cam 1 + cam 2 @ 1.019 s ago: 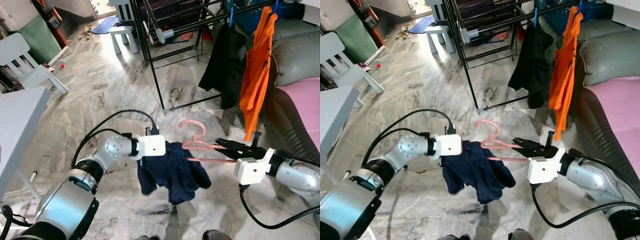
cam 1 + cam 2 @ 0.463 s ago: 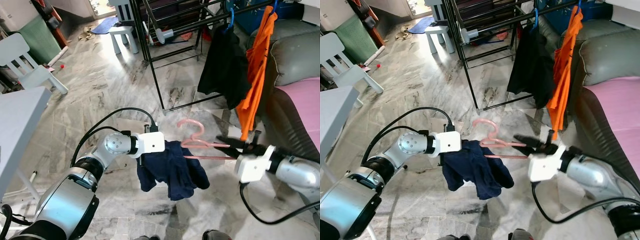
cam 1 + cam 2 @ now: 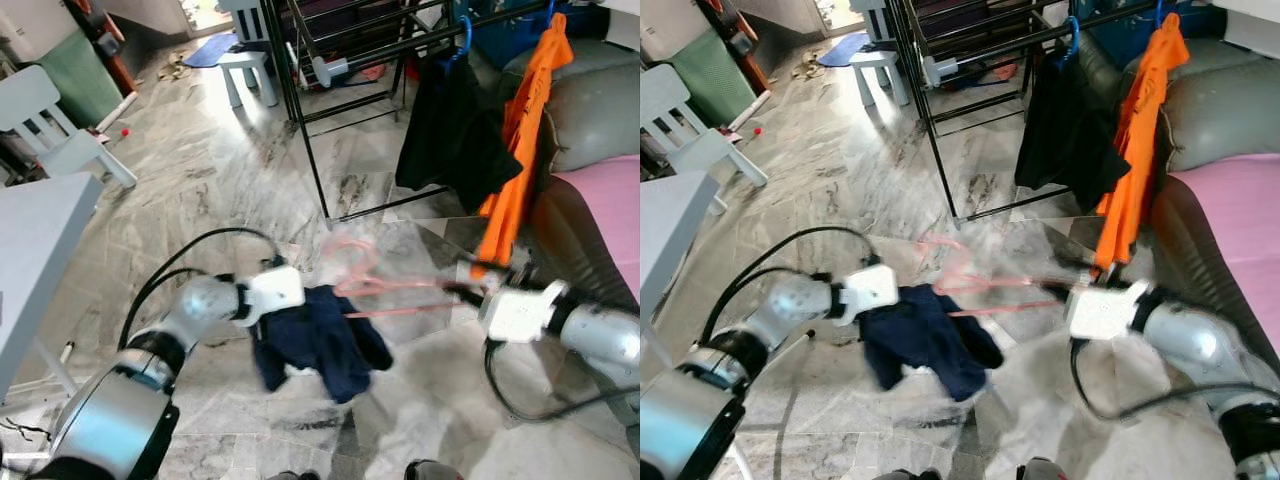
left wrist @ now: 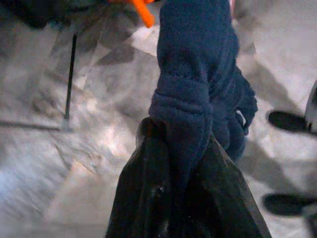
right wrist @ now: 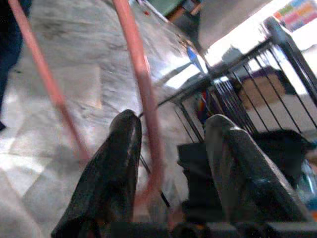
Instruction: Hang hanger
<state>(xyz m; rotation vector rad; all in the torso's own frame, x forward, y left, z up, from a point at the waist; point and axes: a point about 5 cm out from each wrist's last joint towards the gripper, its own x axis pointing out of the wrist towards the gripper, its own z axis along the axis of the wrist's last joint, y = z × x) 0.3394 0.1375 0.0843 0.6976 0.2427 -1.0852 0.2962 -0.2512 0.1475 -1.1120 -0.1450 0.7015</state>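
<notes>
A pink hanger (image 3: 365,287) is held level above the marble floor, blurred by motion, with a navy garment (image 3: 322,342) draped over its left end. My left gripper (image 3: 298,306) is shut on that garment; in the left wrist view the cloth (image 4: 190,94) is bunched between the black fingers (image 4: 143,198). My right gripper (image 3: 463,292) is at the hanger's right end. In the right wrist view its fingers (image 5: 111,168) stand apart, and the pink bar (image 5: 134,64) runs between them against one finger. The black drying rack (image 3: 300,100) stands beyond.
A black garment (image 3: 450,135) and an orange one (image 3: 520,140) hang on the rack's right side. To the right is a grey sofa (image 3: 590,105) with a pink cover (image 3: 610,200). On the left are a grey table (image 3: 40,235), a white chair (image 3: 45,115) and a white stool (image 3: 245,68).
My left gripper has moved left and slightly down with the garment and hanger. The right arm has drawn to the right, so the hanger's end now lies near its fingertips.
</notes>
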